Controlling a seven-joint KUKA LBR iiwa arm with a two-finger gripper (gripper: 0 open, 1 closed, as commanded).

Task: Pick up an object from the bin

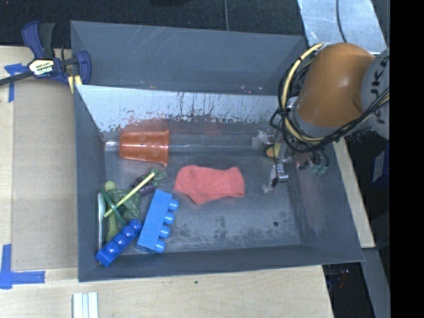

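Blue toy brick [158, 220] lies well left of the fingers [281, 172], seemingly closed and empty; red cloth [209, 183] near their left is nearest: open wide, drop onto its bunched middle

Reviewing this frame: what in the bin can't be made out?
- Green and yellow bits, camera view: overlapping one another beside the blue block; kinds unclear.
- Gripper, camera view: too small for detail, its top hidden by the arm's orange cover and cables.
- Bin floor under that cover: hidden.
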